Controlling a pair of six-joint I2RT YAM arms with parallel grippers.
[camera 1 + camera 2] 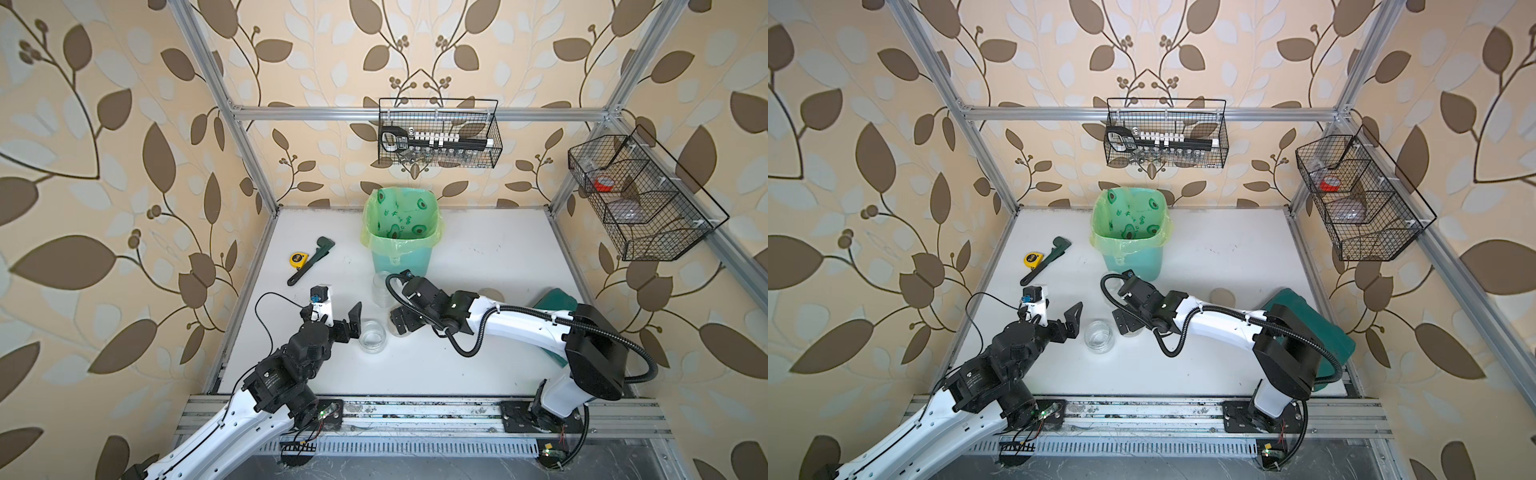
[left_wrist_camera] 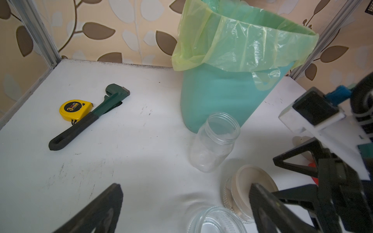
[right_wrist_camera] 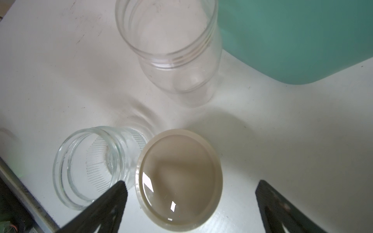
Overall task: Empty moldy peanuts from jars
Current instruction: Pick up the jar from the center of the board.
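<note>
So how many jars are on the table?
3: tall open jar by the bin, short open jar near the left gripper, lidded jar under the right gripper.

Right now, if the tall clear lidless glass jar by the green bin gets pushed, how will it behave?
The tall clear glass jar stands upright and looks empty, so it is probably light and could tip if pushed near its threaded rim. Its smooth wall may slip in a grip. Round, it would likely roll once on its side.

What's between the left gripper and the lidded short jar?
The lidless short jar, apparently empty, stands between left gripper and lidded jar; clearest in a top view.
</note>
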